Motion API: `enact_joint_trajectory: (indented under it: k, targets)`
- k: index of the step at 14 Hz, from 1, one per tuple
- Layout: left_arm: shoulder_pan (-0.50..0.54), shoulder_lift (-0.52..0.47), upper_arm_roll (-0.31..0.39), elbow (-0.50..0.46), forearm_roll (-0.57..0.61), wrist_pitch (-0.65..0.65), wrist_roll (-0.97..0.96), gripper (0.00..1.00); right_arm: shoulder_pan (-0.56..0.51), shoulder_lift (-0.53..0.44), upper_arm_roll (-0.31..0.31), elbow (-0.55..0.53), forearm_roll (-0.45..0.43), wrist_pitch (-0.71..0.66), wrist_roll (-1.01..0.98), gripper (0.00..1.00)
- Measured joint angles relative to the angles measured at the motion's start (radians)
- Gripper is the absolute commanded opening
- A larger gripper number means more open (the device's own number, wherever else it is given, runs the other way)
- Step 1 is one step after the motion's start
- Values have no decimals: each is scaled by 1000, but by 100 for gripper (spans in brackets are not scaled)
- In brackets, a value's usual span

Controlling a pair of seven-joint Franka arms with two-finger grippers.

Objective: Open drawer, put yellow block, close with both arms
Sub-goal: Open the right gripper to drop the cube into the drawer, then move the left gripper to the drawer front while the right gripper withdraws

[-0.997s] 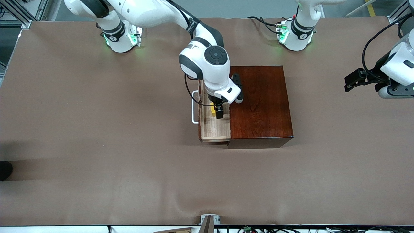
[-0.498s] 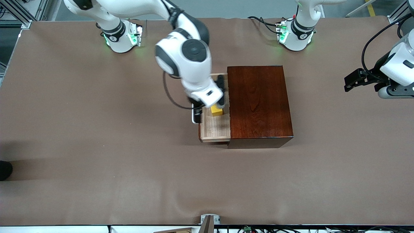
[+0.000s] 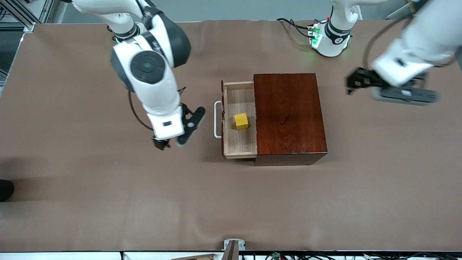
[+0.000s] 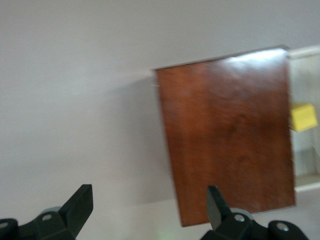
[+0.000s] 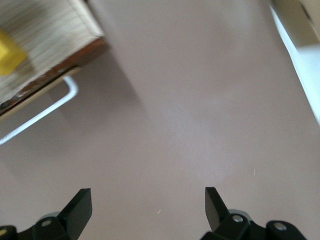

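Drawer [image 3: 240,121] pulled out of glossy reddish-brown box, open toward right arm's end of surface; pale light-wood interior, white loop handle [image 3: 217,119] on its front. Yellow block [image 3: 241,121]: small bright cube, sits flat on drawer floor near middle, apart from drawer walls, free of any grip. Right arm: white with black joints, reaches from its base over bare surface in front of drawer, right hand [image 3: 172,141] empty, fingers spread wide, pointing down. Left arm: white, blurred, left hand [image 3: 355,82] empty with fingers apart, up over surface at left arm's end, well apart from box.
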Motion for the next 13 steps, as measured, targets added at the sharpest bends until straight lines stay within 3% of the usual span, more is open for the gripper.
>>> enact_joint_trajectory:
  k: [3,6,9,13]
  targets:
    - [-10,19,-189,1,-2,1,-8,100,-58,-57,-1,-2,0,-122,191,100]
    - [-17,25,-377,1,-1,16,-44,100,-172,-116,-1,-13,19,-197,233,100]
    - [-49,78,-446,0,-1,95,-36,100,-272,-183,-12,-36,55,-214,234,100]
    - [-193,248,-450,36,116,265,87,100,-333,-284,-71,-91,143,-230,264,100]
